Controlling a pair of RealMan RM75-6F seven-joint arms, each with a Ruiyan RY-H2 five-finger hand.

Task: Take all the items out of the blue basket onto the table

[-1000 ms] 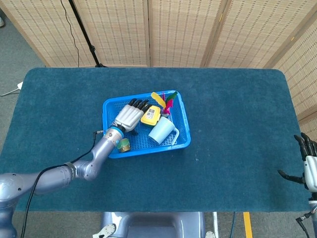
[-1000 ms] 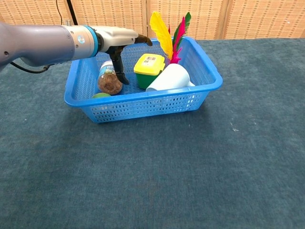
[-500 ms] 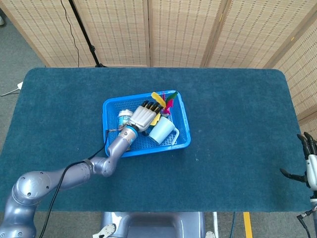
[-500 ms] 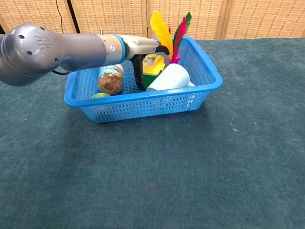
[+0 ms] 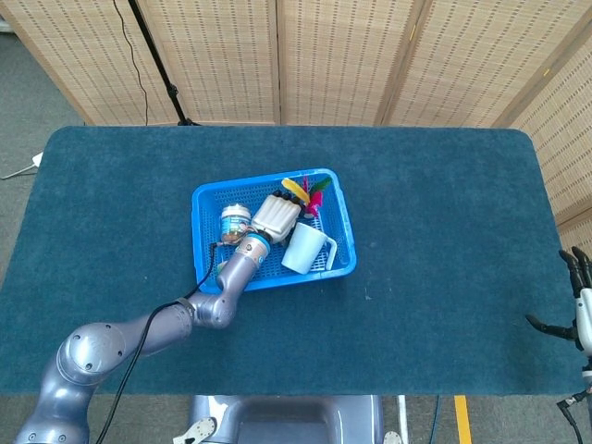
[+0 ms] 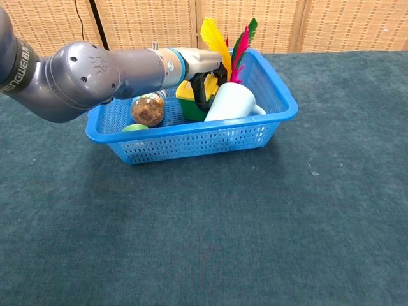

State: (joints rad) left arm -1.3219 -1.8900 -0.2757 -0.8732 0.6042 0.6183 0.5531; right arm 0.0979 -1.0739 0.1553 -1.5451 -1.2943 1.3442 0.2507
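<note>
Seen over the blue basket near mid-table: left hand lowered onto the yellow-lidded green tub, dark fingers curled down around its near side beside the white mug; from these views, cannot tell whether clamped or merely resting. Still inside the basket: tub at centre, mug tipped on its side just right of it, feather shuttlecock standing at the back wall, clear jar of brown contents lying to the left, a small green piece at the front left corner. Likely light, rigid plastic for the tub, smooth on the sides and prone to slip; best taken across the body just below the lid rim, not by the lid alone. Compared with a second ago: hand shifted rightward from above the jar to the tub, jar now uncovered, mug nudged slightly rightward. Right hand idle at the table's far right edge, fingers spread and holding nothing.
</note>
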